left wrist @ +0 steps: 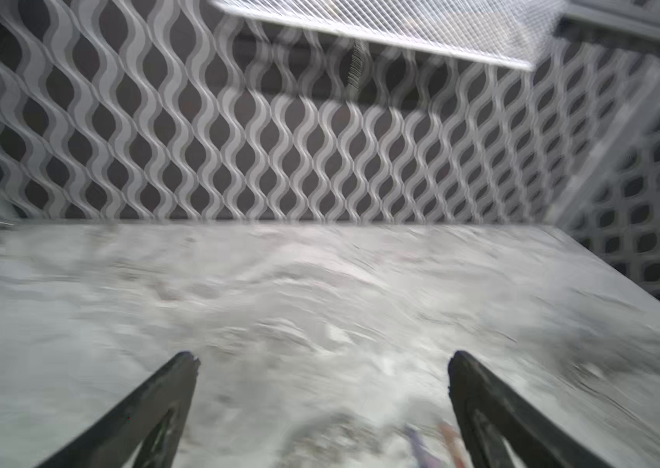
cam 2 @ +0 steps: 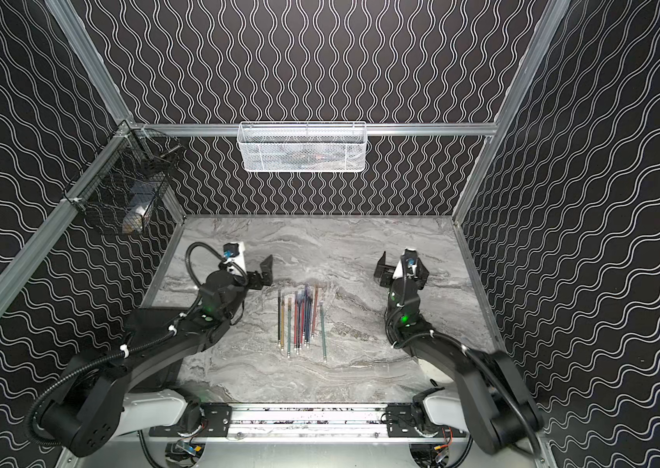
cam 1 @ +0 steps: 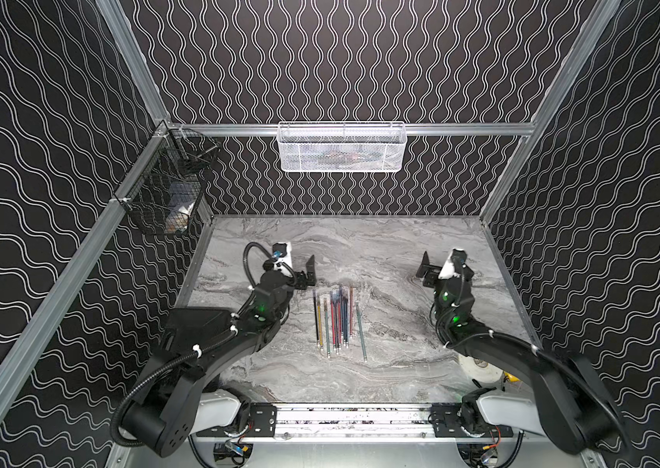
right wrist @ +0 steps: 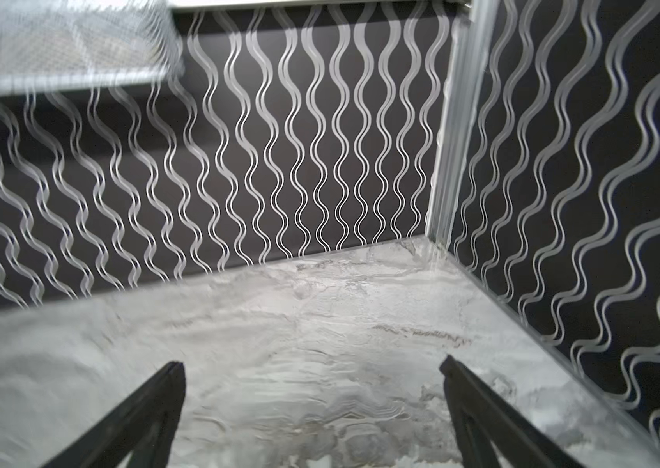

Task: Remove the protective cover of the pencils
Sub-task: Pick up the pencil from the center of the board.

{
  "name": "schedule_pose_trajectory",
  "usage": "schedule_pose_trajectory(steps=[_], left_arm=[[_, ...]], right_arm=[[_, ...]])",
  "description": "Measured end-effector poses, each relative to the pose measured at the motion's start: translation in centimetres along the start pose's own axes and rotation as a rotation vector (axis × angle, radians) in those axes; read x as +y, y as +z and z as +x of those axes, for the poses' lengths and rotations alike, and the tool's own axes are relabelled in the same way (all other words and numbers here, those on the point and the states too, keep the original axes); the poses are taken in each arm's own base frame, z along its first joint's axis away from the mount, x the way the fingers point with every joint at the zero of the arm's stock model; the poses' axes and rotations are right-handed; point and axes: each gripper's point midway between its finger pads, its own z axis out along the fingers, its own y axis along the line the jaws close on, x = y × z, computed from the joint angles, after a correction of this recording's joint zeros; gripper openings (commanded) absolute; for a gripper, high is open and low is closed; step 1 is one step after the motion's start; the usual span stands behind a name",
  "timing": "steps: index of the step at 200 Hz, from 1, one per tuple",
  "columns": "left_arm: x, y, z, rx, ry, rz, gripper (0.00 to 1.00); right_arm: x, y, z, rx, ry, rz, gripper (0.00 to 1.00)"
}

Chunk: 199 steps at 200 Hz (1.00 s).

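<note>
Pencils (cam 1: 338, 320), about ten thin long ones in black, yellow, green, red and blue with small silvery-white ends, lie flat on the grey marble-patterned tabletop (cam 1: 381, 251), near its middle and between the two arms. In both top views they lie roughly parallel (cam 2: 303, 320), silvery ends toward the robot's base. A black one and a yellow one lie on the robot's left of the row, most of the red and blue ones are bunched tightly in the middle, and one greenish pencil lies slightly apart and slanted on the right. Whether a cover sits on any of them is too small to tell. The left gripper (cam 1: 308, 271) hangs near the far left corner of the row, not touching it; its wrist view shows the two black fingers spread wide with nothing between them (left wrist: 322, 358), and blurred coloured pencil tips beside one finger. The right gripper (cam 1: 425, 267) hangs well apart from the pencils on the other side, its fingers likewise spread wide and empty over bare tabletop (right wrist: 311, 364). A white mesh basket (cam 1: 340, 148) hangs on the back wall, and a black wire basket (cam 1: 162, 190) hangs in the far left corner.
</note>
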Motion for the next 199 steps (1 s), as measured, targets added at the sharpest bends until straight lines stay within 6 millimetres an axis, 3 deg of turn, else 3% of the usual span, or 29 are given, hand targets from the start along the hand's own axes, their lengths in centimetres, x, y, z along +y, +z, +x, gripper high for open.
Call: schedule_pose_trajectory(steps=[18,30,42,51,77,105,130,154,171,197,199], left_arm=[[-5.8,-0.6,0.1,0.061,0.021,0.141,1.00],[-8.7,-2.3,0.9,0.104,0.060,0.204,1.00],[-10.0,-4.1,1.3,0.139,0.089,0.242,1.00],[-10.0,-5.0,1.2,0.153,0.095,0.236,1.00],[-8.1,-6.3,2.3,0.239,0.058,0.148,1.00],[-6.3,-7.9,2.8,0.316,0.037,0.076,1.00],[-5.9,-8.8,2.3,0.341,0.024,0.064,1.00],[-5.5,-9.4,3.9,0.401,0.020,0.058,1.00],[-5.5,-10.0,5.1,0.440,0.007,0.076,1.00],[-6.6,-10.4,5.1,0.476,-0.034,0.131,1.00],[-6.8,-10.4,5.1,0.483,-0.037,0.136,1.00]], right_arm=[[0.9,-0.5,-3.5,0.045,0.117,-0.045,0.99],[1.6,-1.0,-2.9,0.134,0.145,-0.081,0.99],[2.0,-1.5,-1.1,0.255,0.158,-0.098,0.99],[1.8,-2.2,0.5,0.359,0.173,-0.081,0.99],[2.0,-4.1,2.2,0.552,0.216,-0.077,0.99],[2.7,-7.5,5.5,0.734,0.233,-0.166,0.99],[3.9,-10.3,9.0,0.911,0.242,-0.255,0.99],[5.6,-13.0,11.7,1.056,0.206,-0.328,0.99],[6.7,-15.2,12.9,1.112,0.160,-0.384,0.99],[8.0,-17.7,14.0,1.157,0.083,-0.444,1.00],[8.0,-17.7,14.0,1.158,0.076,-0.442,0.96]])
